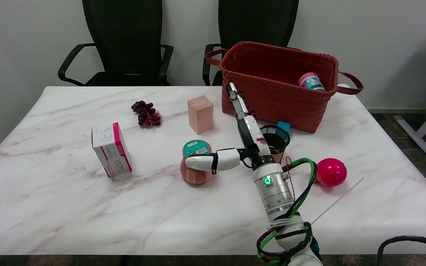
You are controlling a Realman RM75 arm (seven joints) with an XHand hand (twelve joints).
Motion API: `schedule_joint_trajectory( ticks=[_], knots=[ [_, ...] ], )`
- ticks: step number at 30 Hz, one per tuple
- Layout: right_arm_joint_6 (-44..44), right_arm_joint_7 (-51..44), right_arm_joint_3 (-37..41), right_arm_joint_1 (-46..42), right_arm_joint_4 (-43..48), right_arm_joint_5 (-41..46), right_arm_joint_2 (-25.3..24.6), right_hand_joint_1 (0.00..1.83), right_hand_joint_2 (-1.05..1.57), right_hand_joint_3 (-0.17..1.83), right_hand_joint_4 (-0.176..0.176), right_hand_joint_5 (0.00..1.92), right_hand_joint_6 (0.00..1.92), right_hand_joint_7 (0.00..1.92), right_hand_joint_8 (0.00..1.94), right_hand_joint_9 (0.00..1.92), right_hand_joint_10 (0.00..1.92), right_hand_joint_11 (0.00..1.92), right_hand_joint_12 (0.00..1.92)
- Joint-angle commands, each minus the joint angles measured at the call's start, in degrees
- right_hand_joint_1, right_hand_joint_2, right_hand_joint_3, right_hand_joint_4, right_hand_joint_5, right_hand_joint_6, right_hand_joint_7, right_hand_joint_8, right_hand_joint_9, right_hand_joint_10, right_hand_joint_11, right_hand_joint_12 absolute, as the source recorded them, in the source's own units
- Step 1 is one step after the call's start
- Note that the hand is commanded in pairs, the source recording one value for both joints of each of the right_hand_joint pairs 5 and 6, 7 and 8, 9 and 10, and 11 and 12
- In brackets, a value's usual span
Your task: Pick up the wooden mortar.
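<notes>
A round, ribbed wooden mortar (195,170) with a teal labelled top stands on the white marble-patterned bench (68,207), in front of the woven red-brown basket (279,88) and nearer the camera. The right hand (244,144) hovers between mortar and basket with its fingers (235,99) spread wide apart and holding nothing; one stretches toward the basket, while the thumb lies across the mortar's near rim, whether touching it I cannot tell. A black mesh cup (276,138) sits just in front of the basket, partly hidden by the hand. A pink ball (331,171) lies to the front right of the basket. A pink wooden block (200,113) stands just left of the basket, dark grapes (146,113) farther left, and a white-and-pink carton (111,149) farthest left.
</notes>
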Motion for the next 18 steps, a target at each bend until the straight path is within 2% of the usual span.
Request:
schedule_joint_trajectory(
  ticks=[1,6,11,18],
  knots=[
    [-3.41,4.1,-0.29,-1.71,-3.62,0.24,-1.1,1.09,0.09,0.26,0.0,0.0,0.0,0.0,0.0,0.0,0.0,0.0,0.0],
    [-3.66,4.5,1.37,-1.39,-7.27,-0.05,-4.34,1.08,0.11,0.2,0.0,0.0,0.0,0.0,0.0,0.02,0.02,0.0,0.0],
    [-4.81,8.49,1.63,-0.52,-9.36,-0.05,-4.53,1.09,0.09,0.2,0.0,0.0,0.0,0.0,0.0,0.11,0.11,0.0,0.0],
    [-6.38,13.12,1.63,1.62,-13.82,-0.05,-5.37,1.08,0.12,0.2,0.0,0.0,0.0,0.0,0.0,0.13,0.13,0.0,0.0]
  ],
)
